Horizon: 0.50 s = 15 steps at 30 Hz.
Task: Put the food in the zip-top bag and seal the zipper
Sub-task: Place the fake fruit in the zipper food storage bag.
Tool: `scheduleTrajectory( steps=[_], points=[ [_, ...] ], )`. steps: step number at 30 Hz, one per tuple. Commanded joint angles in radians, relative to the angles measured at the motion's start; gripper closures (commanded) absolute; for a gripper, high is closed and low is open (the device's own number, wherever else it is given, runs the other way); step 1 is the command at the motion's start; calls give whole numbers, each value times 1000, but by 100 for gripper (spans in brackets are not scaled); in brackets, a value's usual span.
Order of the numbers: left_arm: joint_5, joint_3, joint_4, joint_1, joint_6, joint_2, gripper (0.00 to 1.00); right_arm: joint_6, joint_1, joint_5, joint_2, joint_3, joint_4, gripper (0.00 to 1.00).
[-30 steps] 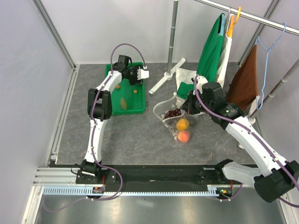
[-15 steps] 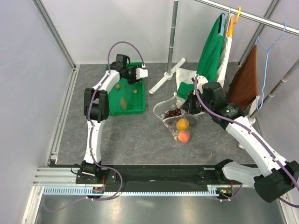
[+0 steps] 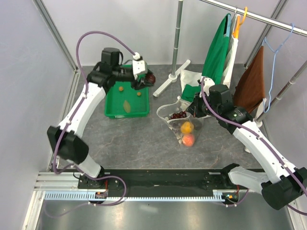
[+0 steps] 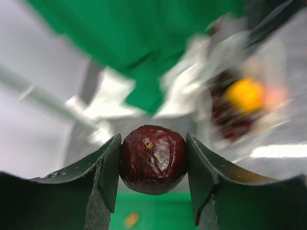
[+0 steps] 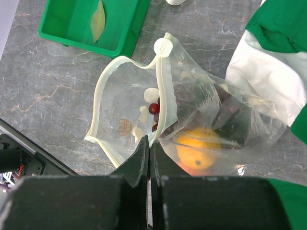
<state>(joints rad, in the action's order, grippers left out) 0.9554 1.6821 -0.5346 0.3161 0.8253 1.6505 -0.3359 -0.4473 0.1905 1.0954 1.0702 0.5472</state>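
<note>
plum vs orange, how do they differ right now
The plum is dark red-purple with smooth skin; the orange is bright orange. The plum is clamped in the left gripper, outside the zip-top bag; the orange lies inside that bag. Both are small and round.

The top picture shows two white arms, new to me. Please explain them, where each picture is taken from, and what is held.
They are two robot arms with two-finger grippers. One camera looks down from above; one sits on each wrist. The left gripper holds a dark round plum near a flat green tray. The right gripper pinches the white zipper strip of a clear dotted plastic bag lying on the grey table. Inside are an orange, a red-yellow peach and dark grapes.
</note>
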Motion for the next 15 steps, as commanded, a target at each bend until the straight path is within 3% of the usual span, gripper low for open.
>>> scheduleTrajectory(
  steps=[1,8,15],
  points=[
    [86,-142,5,135,-233,-93,59,6,4,12,-37,1,-29,100],
    [-42,-217,131,328,-420,-80,59,5,5,17,-55,-12,-44,100],
    [-127,-199,189,394,-451,24,59,11,5,24,-72,-27,-46,100]
  ],
)
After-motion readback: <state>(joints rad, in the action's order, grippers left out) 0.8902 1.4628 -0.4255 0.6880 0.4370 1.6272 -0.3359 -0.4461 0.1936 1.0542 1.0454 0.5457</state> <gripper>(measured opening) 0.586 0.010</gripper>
